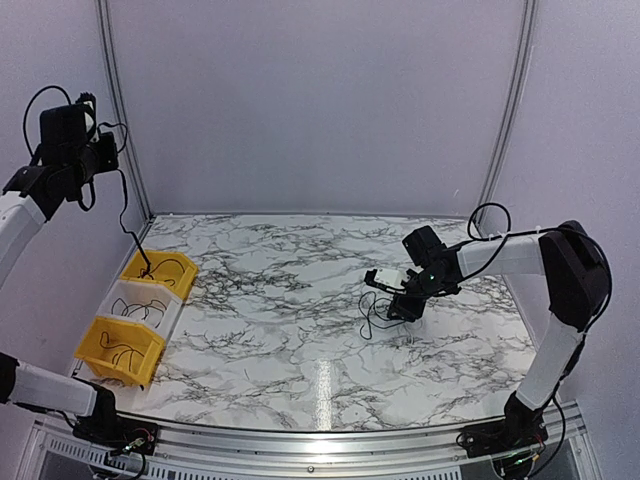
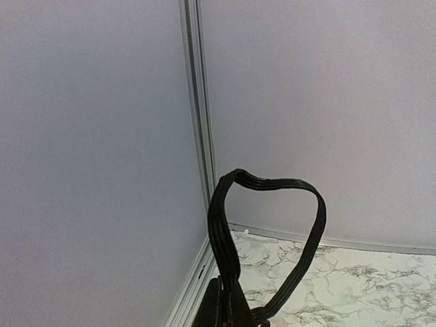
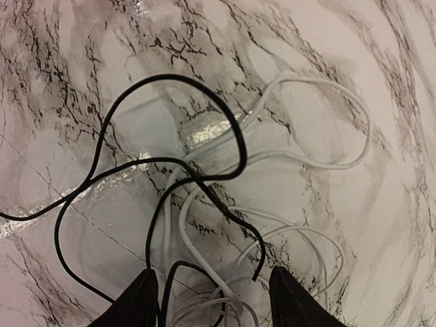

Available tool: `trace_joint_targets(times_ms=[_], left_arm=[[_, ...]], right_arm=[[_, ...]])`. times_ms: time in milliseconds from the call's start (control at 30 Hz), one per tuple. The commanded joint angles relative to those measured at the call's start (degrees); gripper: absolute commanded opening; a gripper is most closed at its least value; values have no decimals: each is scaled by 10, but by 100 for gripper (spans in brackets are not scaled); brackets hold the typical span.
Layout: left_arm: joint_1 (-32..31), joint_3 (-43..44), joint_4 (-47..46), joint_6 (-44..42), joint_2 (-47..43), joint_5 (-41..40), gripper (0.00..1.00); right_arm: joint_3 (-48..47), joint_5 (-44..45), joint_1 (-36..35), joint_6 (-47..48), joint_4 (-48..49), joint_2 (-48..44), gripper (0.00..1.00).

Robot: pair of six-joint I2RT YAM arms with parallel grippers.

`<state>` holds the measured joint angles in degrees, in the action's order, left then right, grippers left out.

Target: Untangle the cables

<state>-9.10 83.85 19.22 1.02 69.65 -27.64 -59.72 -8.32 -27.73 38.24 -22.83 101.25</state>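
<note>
A loose tangle of thin black cable (image 3: 170, 163) and white cable (image 3: 320, 163) lies on the marble table (image 1: 280, 300). It also shows in the top view (image 1: 372, 318). My right gripper (image 3: 214, 306) is open and low over it, one finger on each side of the strands. My left gripper (image 2: 228, 310) is raised high by the left wall and shut on a folded black cable loop (image 2: 272, 184). In the top view a thin black strand (image 1: 125, 215) hangs from the left gripper (image 1: 108, 152) down into the far yellow bin (image 1: 183, 283).
Three bins stand in a row at the table's left edge: the far yellow one, a white one (image 1: 170, 318) and a near yellow one (image 1: 98, 358), each with thin cables inside. Grey walls enclose the table on the left, back and right.
</note>
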Motion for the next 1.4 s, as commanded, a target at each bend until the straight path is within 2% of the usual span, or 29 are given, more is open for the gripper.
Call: trace_joint_targets(times_ms=[0, 200, 467, 633, 800, 1267, 1300, 1333, 1367], left_arm=[[7, -61, -30, -5, 16, -7, 0], [7, -164, -100, 31, 23, 44, 0], [7, -273, -149, 79, 33, -5, 0], [7, -310, -165, 95, 52, 1, 0], [7, -290, -77, 112, 106, 9, 0], [8, -239, 3, 123, 193, 10, 0], [8, -238, 6, 123, 193, 5, 3], [8, -236, 9, 123, 194, -2, 16], [10, -235, 12, 125, 194, -7, 25]], right_arm=[[0, -3, 0, 9, -9, 0, 56], [0, -7, 0, 11, -11, 4, 56], [-2, -8, 0, 12, -15, 17, 56], [-5, -8, -2, 15, -19, 34, 56], [-8, 0, -12, 16, -23, 47, 56], [-7, 15, -39, 19, -22, 58, 56], [-7, 15, -40, 19, -22, 58, 56], [-7, 15, -42, 19, -22, 59, 56], [-7, 15, -43, 18, -22, 59, 56]])
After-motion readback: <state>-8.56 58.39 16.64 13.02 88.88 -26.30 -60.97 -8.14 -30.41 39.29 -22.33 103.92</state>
